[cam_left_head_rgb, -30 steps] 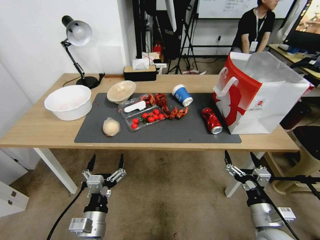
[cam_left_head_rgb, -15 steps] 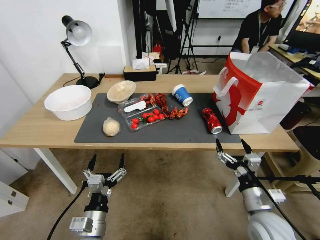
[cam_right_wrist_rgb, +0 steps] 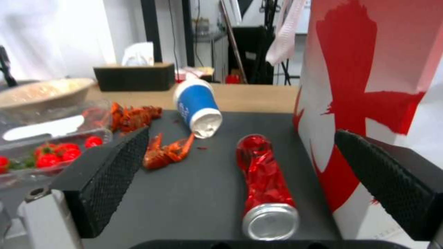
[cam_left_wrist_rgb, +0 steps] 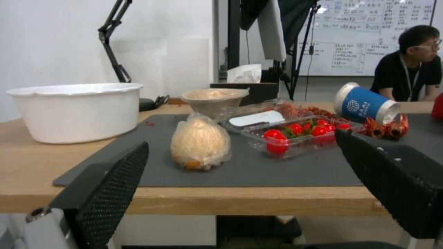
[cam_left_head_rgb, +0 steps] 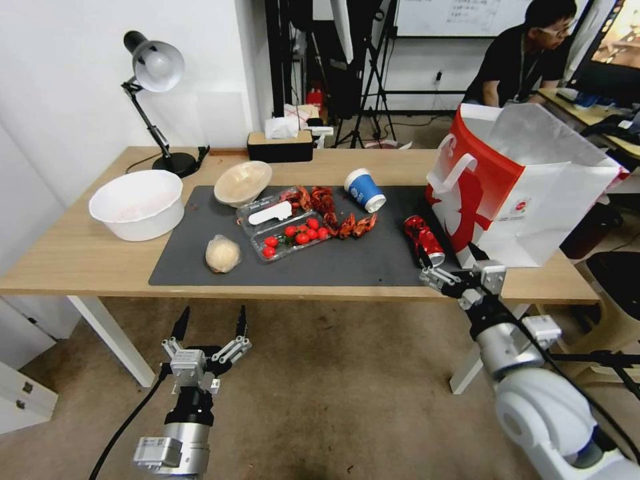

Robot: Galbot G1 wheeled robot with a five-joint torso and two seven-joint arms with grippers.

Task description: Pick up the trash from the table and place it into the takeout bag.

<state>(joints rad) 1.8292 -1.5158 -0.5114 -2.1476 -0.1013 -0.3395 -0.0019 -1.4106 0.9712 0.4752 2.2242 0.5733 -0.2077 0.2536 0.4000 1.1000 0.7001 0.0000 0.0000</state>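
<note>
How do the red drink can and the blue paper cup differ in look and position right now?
The red drink can is crumpled metal with a silver end; the blue paper cup is smooth with a white rim. The can lies beside the takeout bag, lined up between the fingers of the open right gripper; the cup lies farther back, by the red shells. Both lie on their sides on the mat.

light-wood table [cam_left_head_rgb: 80,257] mid frame: dark grey mat [cam_left_head_rgb: 360,263] centre, white bowl [cam_left_head_rgb: 137,203] left, takeout bag [cam_left_head_rgb: 527,193] right, lamp [cam_left_head_rgb: 157,100] upper left.
</note>
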